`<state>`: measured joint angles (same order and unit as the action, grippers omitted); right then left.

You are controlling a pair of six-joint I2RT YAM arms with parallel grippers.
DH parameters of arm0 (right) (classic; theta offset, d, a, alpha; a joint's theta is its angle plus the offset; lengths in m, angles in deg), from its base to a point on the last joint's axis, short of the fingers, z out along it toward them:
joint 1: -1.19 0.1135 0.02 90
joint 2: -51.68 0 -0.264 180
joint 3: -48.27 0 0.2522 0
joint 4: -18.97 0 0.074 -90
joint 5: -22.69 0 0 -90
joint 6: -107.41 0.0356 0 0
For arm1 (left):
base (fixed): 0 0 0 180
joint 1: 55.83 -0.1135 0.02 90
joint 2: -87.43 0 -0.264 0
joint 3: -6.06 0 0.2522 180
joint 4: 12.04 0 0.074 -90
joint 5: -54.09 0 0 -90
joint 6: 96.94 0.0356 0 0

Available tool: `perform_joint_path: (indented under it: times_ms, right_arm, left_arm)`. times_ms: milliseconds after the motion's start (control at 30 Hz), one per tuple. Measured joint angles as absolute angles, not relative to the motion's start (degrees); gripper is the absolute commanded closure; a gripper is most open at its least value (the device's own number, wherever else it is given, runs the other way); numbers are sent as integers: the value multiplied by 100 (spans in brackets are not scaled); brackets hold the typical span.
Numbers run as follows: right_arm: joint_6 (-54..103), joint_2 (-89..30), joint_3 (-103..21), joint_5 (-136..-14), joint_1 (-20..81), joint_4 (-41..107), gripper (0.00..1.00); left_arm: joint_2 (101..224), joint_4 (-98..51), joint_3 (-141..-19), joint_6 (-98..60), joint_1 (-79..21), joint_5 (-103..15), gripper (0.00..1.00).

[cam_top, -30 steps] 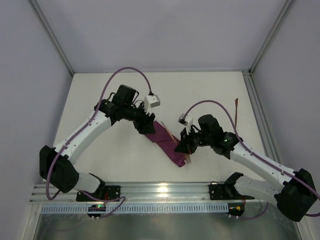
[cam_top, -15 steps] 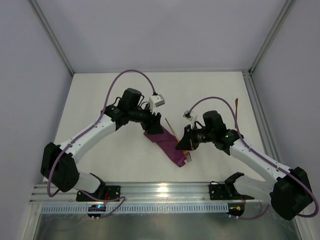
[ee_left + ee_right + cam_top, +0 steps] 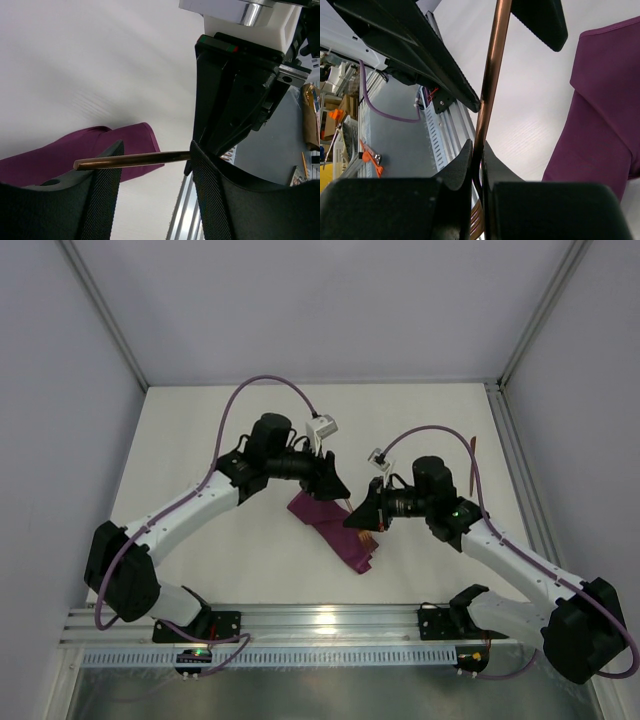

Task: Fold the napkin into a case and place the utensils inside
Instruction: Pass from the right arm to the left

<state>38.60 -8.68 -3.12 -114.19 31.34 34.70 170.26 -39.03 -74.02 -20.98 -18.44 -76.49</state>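
The plum-purple case (image 3: 328,525) lies as a narrow folded strip between the arms; it also shows in the left wrist view (image 3: 75,155) and the right wrist view (image 3: 605,115). My right gripper (image 3: 361,519) (image 3: 477,145) is shut on the copper-brown fork (image 3: 492,75), held above the table with its tines toward the wrist. The fork's handle (image 3: 130,160) reaches across between the fingers of my left gripper (image 3: 337,487) (image 3: 156,150), which is open around its end. The knife (image 3: 474,462) lies alone at the table's far right.
An aluminium rail (image 3: 320,620) runs along the near table edge and shows in both wrist views (image 3: 182,210) (image 3: 440,130). A metal frame strip (image 3: 515,470) borders the right side. Grey walls enclose the table.
My right gripper has lifted the fork off the case and tilted it toward the left. My left gripper has moved right, off the case, until its open fingers straddle the handle end.
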Motion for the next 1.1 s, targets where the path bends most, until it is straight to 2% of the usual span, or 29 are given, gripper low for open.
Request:
perform_joint_path:
  times_ms: [133,233,367,800,833,933,1033,1100]
  right_arm:
    - [3864,-868,-312,-11486,3132,3368,97]
    - [3853,-870,-312,-11495,3132,3357,97]
    - [3709,-870,-312,-11478,3149,3304,97]
    - [3386,-872,-386,-11347,3152,3532,97]
    - [3375,-872,-386,-11344,3152,3543,97]
    - [3357,-868,-412,-11355,3149,3648,97]
    - [3359,-870,-458,-11408,3145,3752,97]
    - [3359,-883,-487,-11447,3143,3794,97]
  left_arm:
    - [17048,-3728,-7422,-2361,-1847,-7679,55]
    - [17096,-3597,-7422,-2601,-1844,-7819,78]
    - [17098,-3433,-7477,-2944,-1788,-8114,100]
    - [17100,-3438,-7494,-3316,-1746,-8053,98]
    - [17103,-3436,-7494,-3320,-1746,-8057,84]
    - [17107,-3464,-7494,-3178,-1753,-8016,56]
    - [17107,-3534,-7494,-3045,-1812,-7937,53]
    - [17107,-3547,-7494,-3023,-1831,-7946,54]
